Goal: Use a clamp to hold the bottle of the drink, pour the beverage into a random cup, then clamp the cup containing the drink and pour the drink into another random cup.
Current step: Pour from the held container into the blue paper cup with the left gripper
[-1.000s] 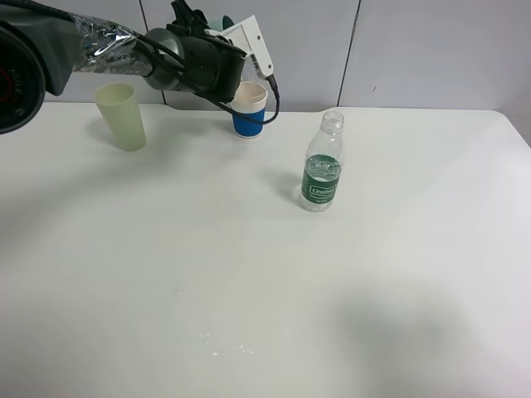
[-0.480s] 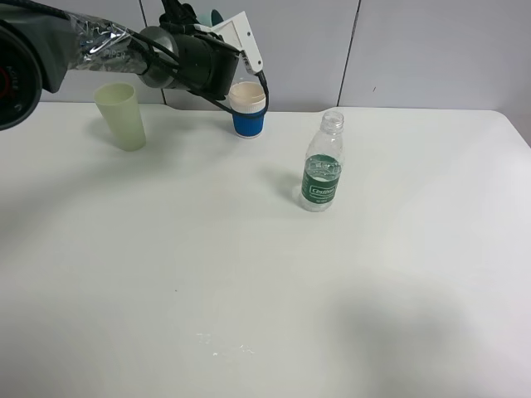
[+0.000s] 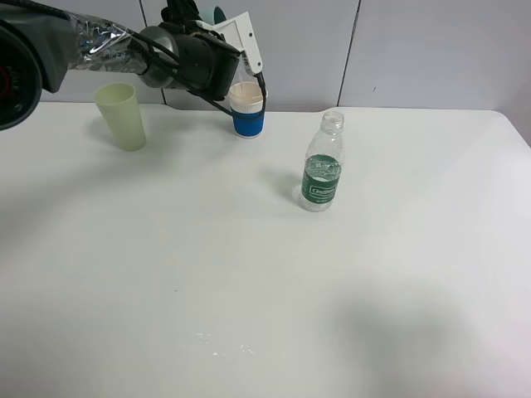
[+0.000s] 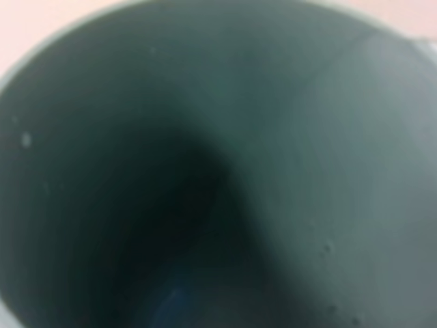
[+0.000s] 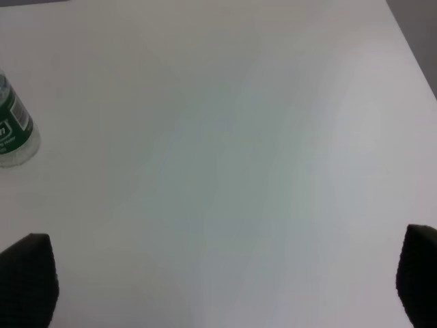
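Exterior high: the left gripper point(image 3: 184, 15) is clamped on the teal plastic tumbler point(image 3: 217, 14). It holds the tumbler aloft just above the blue-sleeved paper cup point(image 3: 248, 114), near the far edge of the white table point(image 3: 249, 290).

Left wrist: the tumbler's dark green inside fills the view, blurred.

Right wrist: the right gripper point(image 5: 225, 280), jaws spread wide, hangs over open tabletop. The clear ribbed plastic bottle point(image 5: 13, 133), green-labelled, stands off to one side.

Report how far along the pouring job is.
Not done yet: the bottle stands on the table. In hand: the left gripper holds the teal cup raised by the blue paper cup. Left: finishing that pour; a thin clear stream is visible.
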`<state>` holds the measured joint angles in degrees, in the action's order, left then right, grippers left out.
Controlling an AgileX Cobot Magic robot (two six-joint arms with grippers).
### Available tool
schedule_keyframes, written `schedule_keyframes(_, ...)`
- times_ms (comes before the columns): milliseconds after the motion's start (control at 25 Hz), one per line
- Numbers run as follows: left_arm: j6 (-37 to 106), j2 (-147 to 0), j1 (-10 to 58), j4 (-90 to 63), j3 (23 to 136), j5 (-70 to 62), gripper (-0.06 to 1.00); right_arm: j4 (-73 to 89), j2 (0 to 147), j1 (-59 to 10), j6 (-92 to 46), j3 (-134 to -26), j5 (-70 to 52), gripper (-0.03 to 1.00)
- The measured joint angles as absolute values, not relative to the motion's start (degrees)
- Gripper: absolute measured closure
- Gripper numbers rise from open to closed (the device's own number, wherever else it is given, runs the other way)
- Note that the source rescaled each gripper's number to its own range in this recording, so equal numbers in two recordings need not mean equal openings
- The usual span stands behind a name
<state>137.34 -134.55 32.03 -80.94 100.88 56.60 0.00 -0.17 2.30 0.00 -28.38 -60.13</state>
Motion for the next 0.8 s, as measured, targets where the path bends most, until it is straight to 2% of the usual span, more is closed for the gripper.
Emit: schedule_keyframes(800, 137.34, -134.55, 32.03, -75.01, 100.88, 56.66, 0.92, 0.00, -0.17, 2.30, 0.00, -28.38, -60.13, -0.03)
